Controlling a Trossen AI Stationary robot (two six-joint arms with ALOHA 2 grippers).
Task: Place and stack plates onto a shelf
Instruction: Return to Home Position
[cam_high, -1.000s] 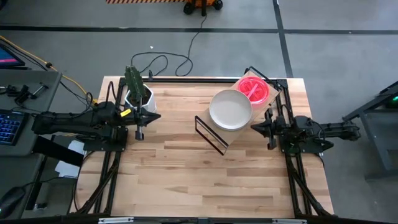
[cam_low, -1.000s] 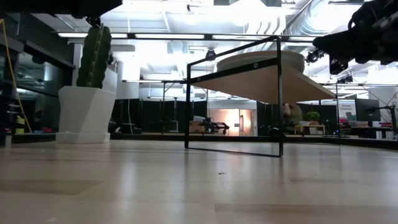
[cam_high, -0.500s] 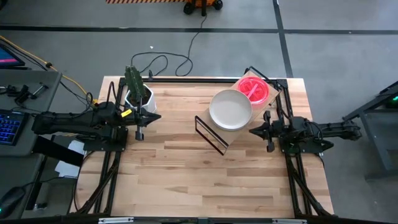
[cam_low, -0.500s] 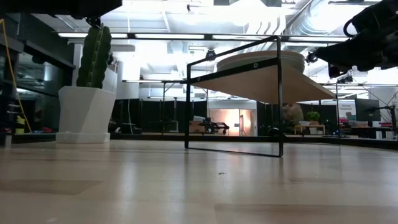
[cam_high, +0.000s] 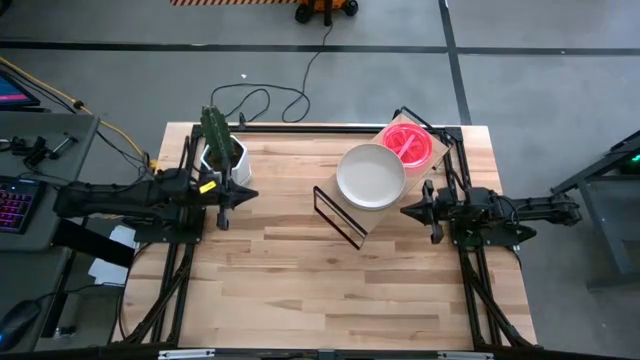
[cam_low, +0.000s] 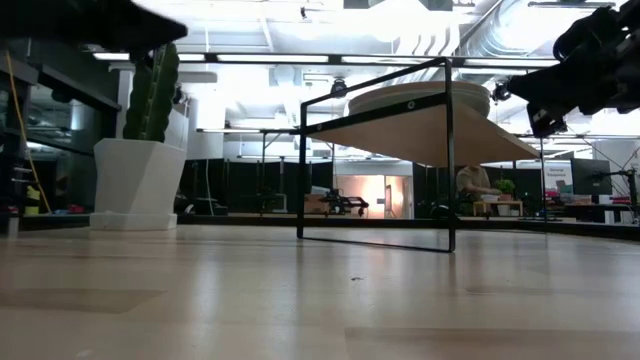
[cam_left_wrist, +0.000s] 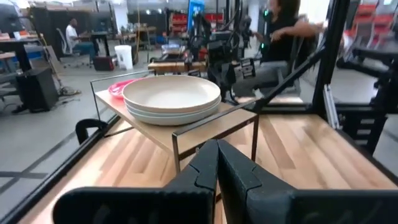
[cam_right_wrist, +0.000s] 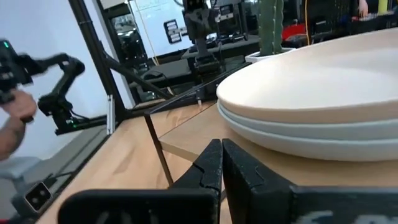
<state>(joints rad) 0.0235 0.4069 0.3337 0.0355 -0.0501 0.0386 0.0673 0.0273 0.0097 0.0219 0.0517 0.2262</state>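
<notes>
A stack of pale plates (cam_high: 370, 177) and a stack of pink plates (cam_high: 408, 142) sit side by side on the plywood shelf (cam_low: 430, 130), which stands on its black frame at the table's far right. My left gripper (cam_high: 250, 190) hovers shut near the table's left edge, pointing at the shelf; its wrist view shows the pale plates (cam_left_wrist: 171, 96) ahead of it. My right gripper (cam_high: 404, 209) is shut and hovers just right of the shelf, level with the pale plates (cam_right_wrist: 311, 93). Neither gripper touches anything.
A white pot with a green cactus (cam_high: 218, 140) stands at the far left, just beyond my left gripper. Bare wooden planks (cam_high: 330, 290) cover the middle and near half of the table. Cables lie on the floor past the far edge. A person (cam_left_wrist: 280, 25) is in the room beyond.
My right gripper has sunk a little beside the shelf, staying shut. My left arm has shifted slightly and now dips into the top left of the low view. The plates and the shelf have stayed where they were.
</notes>
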